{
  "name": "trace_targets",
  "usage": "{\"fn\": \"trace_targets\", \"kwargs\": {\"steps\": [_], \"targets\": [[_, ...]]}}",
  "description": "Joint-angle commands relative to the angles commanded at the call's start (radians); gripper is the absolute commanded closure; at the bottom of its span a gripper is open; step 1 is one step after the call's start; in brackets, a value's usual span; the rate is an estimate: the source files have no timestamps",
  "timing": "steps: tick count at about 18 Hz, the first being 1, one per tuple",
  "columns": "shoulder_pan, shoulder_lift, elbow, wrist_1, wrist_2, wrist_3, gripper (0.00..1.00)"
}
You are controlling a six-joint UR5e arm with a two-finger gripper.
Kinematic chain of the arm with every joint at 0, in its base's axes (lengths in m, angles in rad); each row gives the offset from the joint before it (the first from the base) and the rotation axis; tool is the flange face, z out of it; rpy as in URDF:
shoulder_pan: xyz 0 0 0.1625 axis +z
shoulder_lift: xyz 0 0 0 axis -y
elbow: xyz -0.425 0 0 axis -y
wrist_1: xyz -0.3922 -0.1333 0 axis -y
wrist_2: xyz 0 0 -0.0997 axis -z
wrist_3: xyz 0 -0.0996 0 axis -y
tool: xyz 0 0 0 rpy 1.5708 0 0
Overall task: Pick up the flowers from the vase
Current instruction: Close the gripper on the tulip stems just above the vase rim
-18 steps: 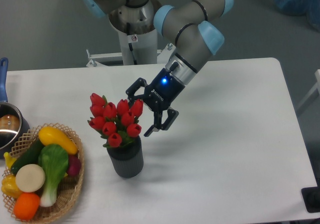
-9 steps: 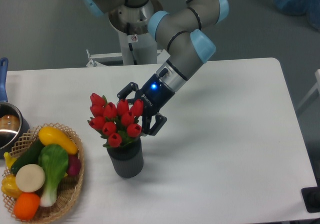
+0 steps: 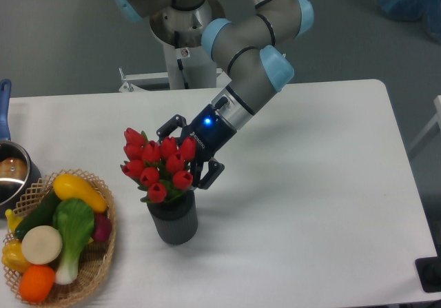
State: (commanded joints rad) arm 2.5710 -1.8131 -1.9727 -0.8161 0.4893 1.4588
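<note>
The vase [image 3: 173, 219], a dark ribbed cylinder, stands upright on the white surface [image 3: 310, 184] and holds the flowers [image 3: 160, 162], a bunch of red tulip buds with green leaves rising from its mouth. To the left of the vase sits a wicker basket [image 3: 96, 267] filled with vegetables: a yellow squash, a green leafy one, a dark cucumber, an orange piece and a pale round slice. Further left of the vase, at the picture's edge, a steel pot [image 3: 12, 177] with a blue handle is partly cut off. The pincer [image 3: 185, 158] hangs just right of the bunch and above the vase, its dark fingers spread, one behind the upper buds and one beside the lower right bud; whether they touch the blooms cannot be told. Compared with half a second ago, the pincer has shifted slightly left, closer into the bunch, while the vase and flowers have stayed in place.
</note>
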Motion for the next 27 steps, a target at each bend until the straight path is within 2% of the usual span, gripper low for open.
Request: {"fn": "trace_targets", "kwargs": {"steps": [19,20,24,27], "targets": [[-0.008,-0.031,0.032,0.002,-0.041,0.003,0.00],[-0.008,-0.031,0.032,0.002,-0.041,0.003,0.03],[-0.008,-0.031,0.037,0.002,-0.041,0.005,0.33],[-0.005,-0.034,0.040,0.002,-0.041,0.014,0.45]]}}
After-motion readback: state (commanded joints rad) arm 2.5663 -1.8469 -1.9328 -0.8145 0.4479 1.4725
